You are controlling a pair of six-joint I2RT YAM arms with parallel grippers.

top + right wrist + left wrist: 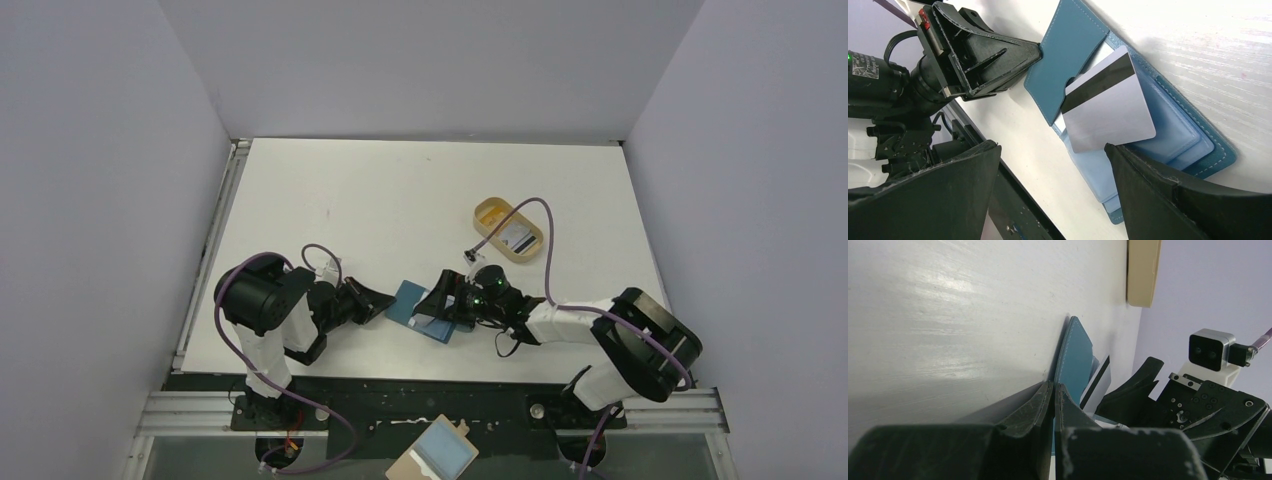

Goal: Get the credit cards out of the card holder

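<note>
The teal-blue card holder [415, 312] lies open on the table near the front edge. My left gripper [384, 300] is shut on its left flap [1075, 357], fingertips [1047, 390] pinched together on the teal edge. In the right wrist view the lighter blue inside with pockets [1173, 135] shows, and a pale grey credit card [1110, 110] with a dark stripe sticks out from under the flap [1068, 50]. My right gripper [1050, 150] is open just over the holder, one fingertip [1110, 149] next to the card's corner. Another card [517, 238] lies in the tan oval tray [484, 218].
The tan oval tray stands behind and right of the holder and also holds something yellow [490, 212]. A tan board with a light-blue rectangle [440, 455] lies below the table's front rail. The table's near edge is close under both grippers.
</note>
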